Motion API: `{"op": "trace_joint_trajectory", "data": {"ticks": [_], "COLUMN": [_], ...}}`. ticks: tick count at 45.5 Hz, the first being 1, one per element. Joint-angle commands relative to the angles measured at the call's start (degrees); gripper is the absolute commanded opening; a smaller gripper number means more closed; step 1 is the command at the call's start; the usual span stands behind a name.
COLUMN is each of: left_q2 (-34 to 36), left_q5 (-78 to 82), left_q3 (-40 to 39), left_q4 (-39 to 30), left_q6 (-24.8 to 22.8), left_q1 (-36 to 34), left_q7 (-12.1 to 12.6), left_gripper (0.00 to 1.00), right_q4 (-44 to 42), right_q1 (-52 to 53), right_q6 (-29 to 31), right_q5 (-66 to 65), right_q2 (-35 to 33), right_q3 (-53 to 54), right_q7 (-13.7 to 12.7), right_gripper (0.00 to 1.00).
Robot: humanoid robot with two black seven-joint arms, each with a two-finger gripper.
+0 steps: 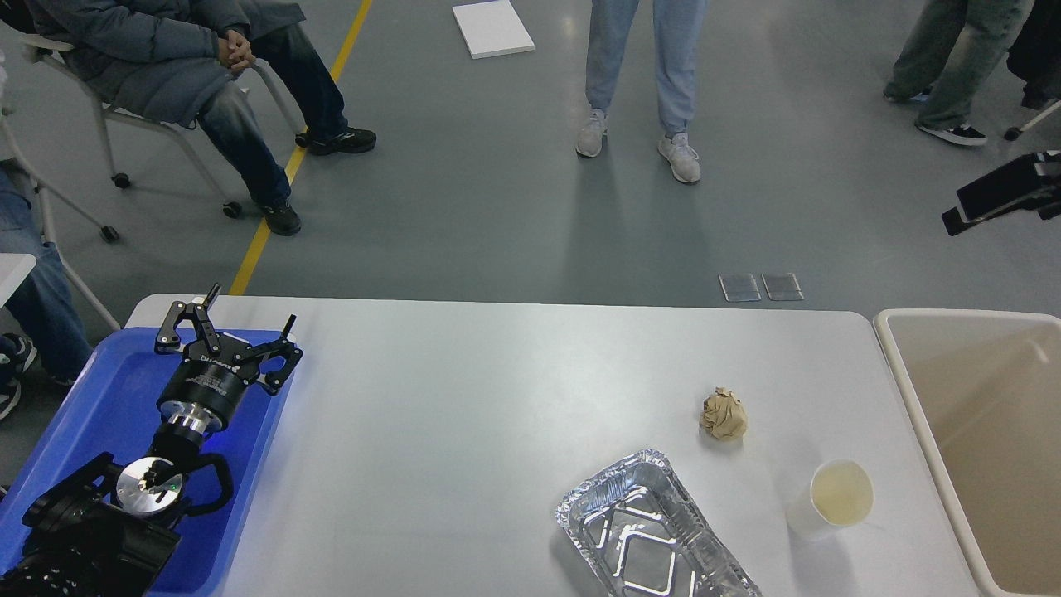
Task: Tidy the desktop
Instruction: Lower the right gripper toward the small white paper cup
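Note:
The white desktop [464, 398] fills the lower part of the head view. On its right half lie a crumpled brown paper ball [724, 417], an empty crinkled foil tray [655, 539] at the front edge, and a white paper cup [837, 497] with pale liquid in it. My left gripper [251, 305] is open and empty, held above the far right corner of the blue plastic tray [91, 406] at the left end of the desktop. My right gripper is partly in view.
A beige rectangular bin [912, 398] stands against the desktop's right end. People sit and stand on the grey floor beyond the far edge. My right gripper [995, 195] hangs over the floor at the right edge.

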Motion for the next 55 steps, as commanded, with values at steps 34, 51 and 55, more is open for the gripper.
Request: {"op": "trace_joint_trajectory", "data": {"ticks": [34, 51, 55], "left_q2": [0.0, 0.0, 0.0], "left_q5": [0.0, 0.0, 0.0], "left_q3": [0.1, 0.1, 0.1], "left_q4": [0.0, 0.0, 0.0], "left_q6": [0.0, 0.0, 0.0], "left_q1": [0.0, 0.0, 0.0], "left_q7": [0.0, 0.0, 0.0], "left_gripper": [1.00, 1.00, 1.00], "right_q4": [9.6, 9.7, 9.7], "right_q1": [-13.6, -14.8, -14.3], "right_q6": [-0.7, -2.8, -2.8], "right_q5": [8.3, 16.6, 16.7], "right_q2": [-2.9, -3.4, -4.1], "right_q3": [3.1, 2.7, 2.8], "right_q7": [-2.6, -14.3, -14.2], "right_gripper": [1.00, 1.00, 1.00]}}
